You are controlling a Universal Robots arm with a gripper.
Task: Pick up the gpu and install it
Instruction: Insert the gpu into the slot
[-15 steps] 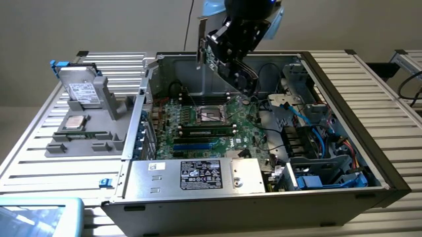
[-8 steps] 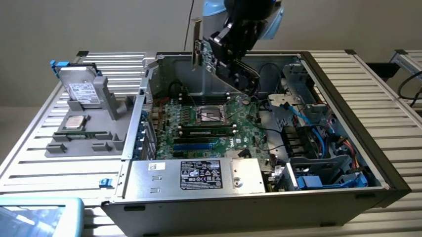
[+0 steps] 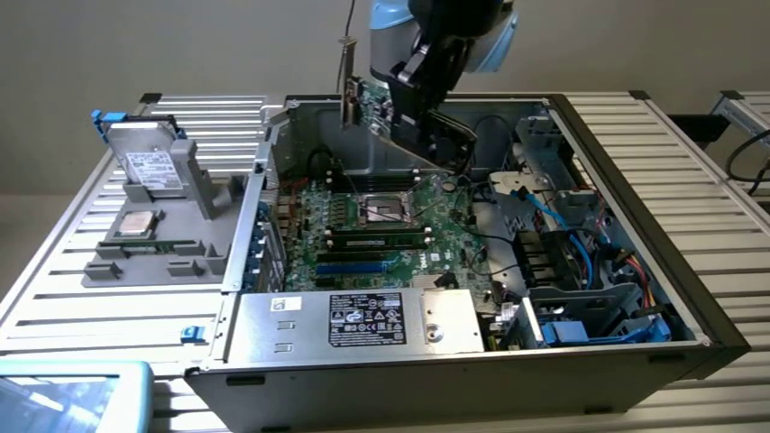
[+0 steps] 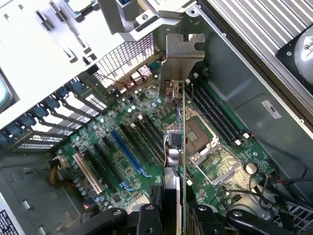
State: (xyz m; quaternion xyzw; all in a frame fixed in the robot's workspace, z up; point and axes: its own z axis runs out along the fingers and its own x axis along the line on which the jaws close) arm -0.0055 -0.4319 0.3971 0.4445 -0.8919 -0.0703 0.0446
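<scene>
The gpu is a thin green card with a metal bracket at one end. It hangs tilted in the air above the rear part of the open computer case, clear of the motherboard. My gripper is shut on its upper edge. In the wrist view the gpu shows edge-on between my two black fingers, its bracket pointing toward the case's rear wall. Below it lie the motherboard, the empty processor socket and a blue expansion slot.
At the exterior view's left a grey fixture holds a silver hard drive, a processor chip and a memory stick. The power supply sits at the case's near end. Cables and drive bays crowd its right side.
</scene>
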